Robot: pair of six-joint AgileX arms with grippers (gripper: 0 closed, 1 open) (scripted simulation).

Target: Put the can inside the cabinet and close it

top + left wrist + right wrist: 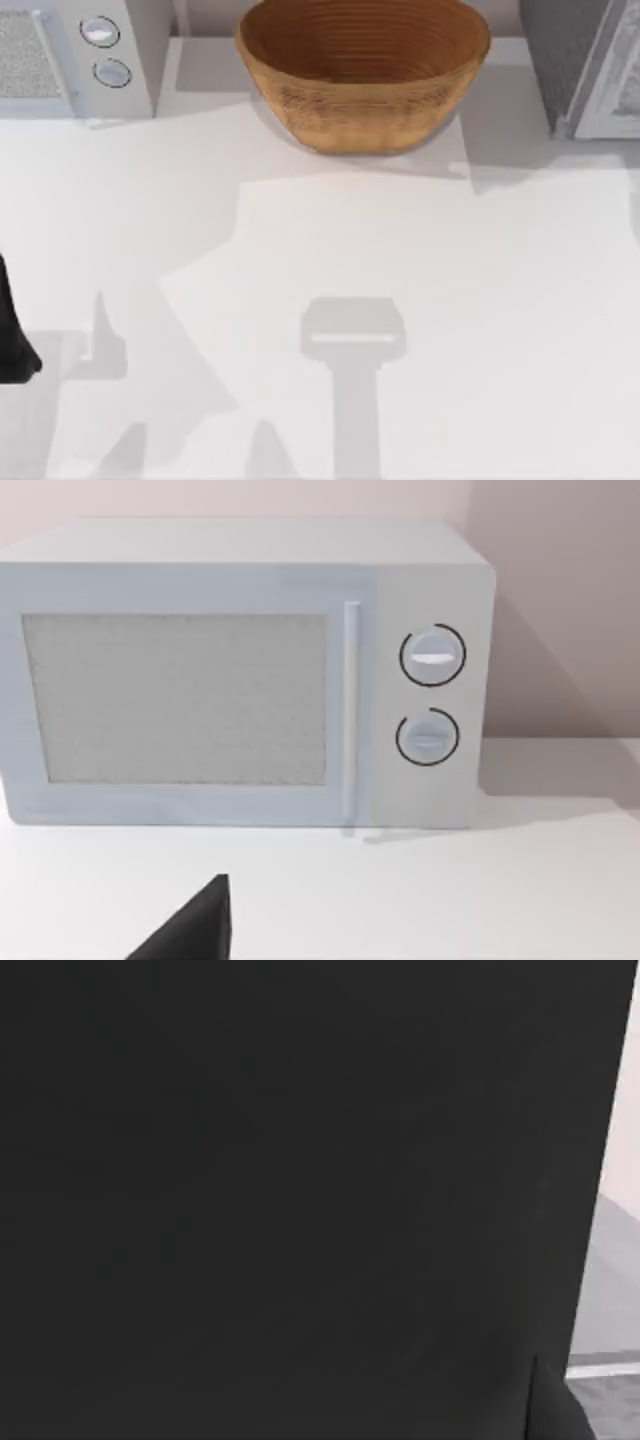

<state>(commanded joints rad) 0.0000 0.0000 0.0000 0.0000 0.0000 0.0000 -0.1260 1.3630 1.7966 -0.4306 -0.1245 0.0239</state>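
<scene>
1. The left end effector is at the left edge of the frame, over the bench; whether it is apart or together, I cannot tell. The right wrist view is dark.
2. A basket stands at upper centre.
3. The microwave, at upper left, has its door shut. Where the can is I cannot tell, so the step stays unsettled: the can may be shut inside, or not yet in.

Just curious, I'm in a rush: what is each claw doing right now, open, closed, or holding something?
Left claw: at the table's left edge, facing the white microwave; cannot be told.
Right claw: its wrist view is dark.
</scene>
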